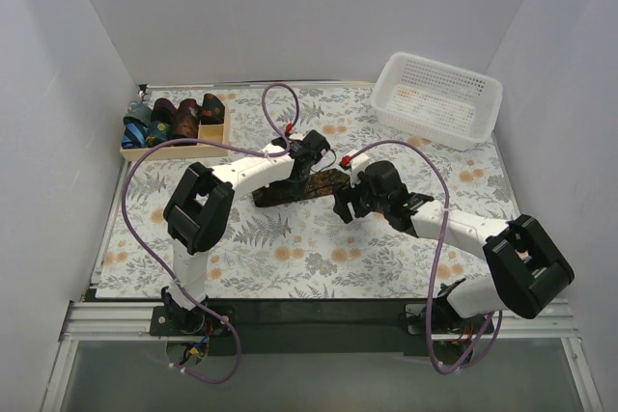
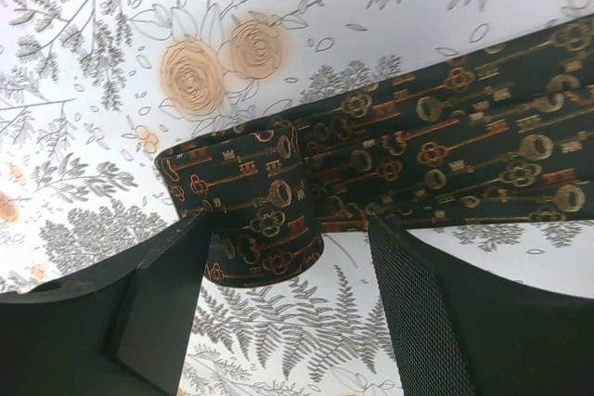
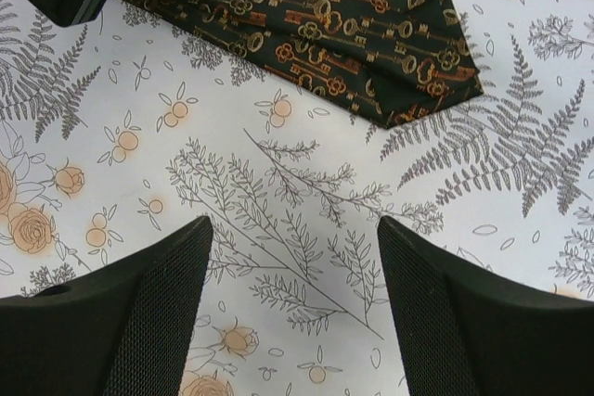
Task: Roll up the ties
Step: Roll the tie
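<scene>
On the flowered worktop [image 1: 290,248] lies the dark key-patterned tie [image 1: 280,194], one end curled up. The left hand [image 2: 288,224], open and empty, straddles that curl, probably to wind it; the right hand [image 3: 295,224] hovers open and empty near the tip.

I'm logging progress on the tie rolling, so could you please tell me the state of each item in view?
Key-patterned tie: rolled at one end, the rest flat on the table.
Left gripper: open, straddling the rolled end.
Right gripper: open, empty, above the table near the tie's pointed tip.
Other ties: rolled, side by side in the tray.
Basket: upright, seemingly empty.
</scene>
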